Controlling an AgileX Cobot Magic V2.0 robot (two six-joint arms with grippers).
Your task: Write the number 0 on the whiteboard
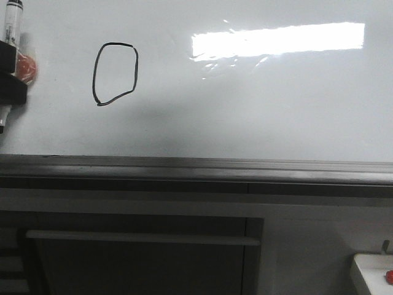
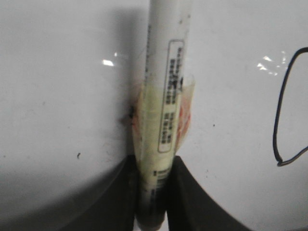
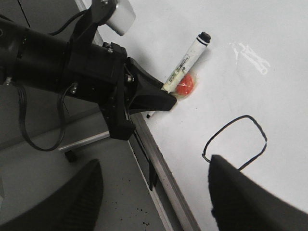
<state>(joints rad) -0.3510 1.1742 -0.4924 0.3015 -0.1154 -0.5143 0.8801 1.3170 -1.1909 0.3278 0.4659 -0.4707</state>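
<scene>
The whiteboard [image 1: 258, 110] fills the upper front view, with a bright glare strip. The number 0 [image 1: 115, 74] is a thin black closed loop at its upper left; it also shows in the right wrist view [image 3: 236, 142], and part of it shows in the left wrist view [image 2: 281, 120]. My left gripper [image 2: 153, 192] is shut on a white marker [image 2: 166, 72] with a red blob [image 3: 184, 85] on its barrel, held at the board left of the loop [image 1: 12, 67]. My right gripper [image 3: 154, 192] is open and empty, off the board near its lower edge.
A grey metal ledge [image 1: 196, 169] runs along the board's lower edge. Below it is a dark cabinet panel with a pale bar handle [image 1: 141, 238]. A white box [image 1: 371, 273] with something red on it sits at the bottom right.
</scene>
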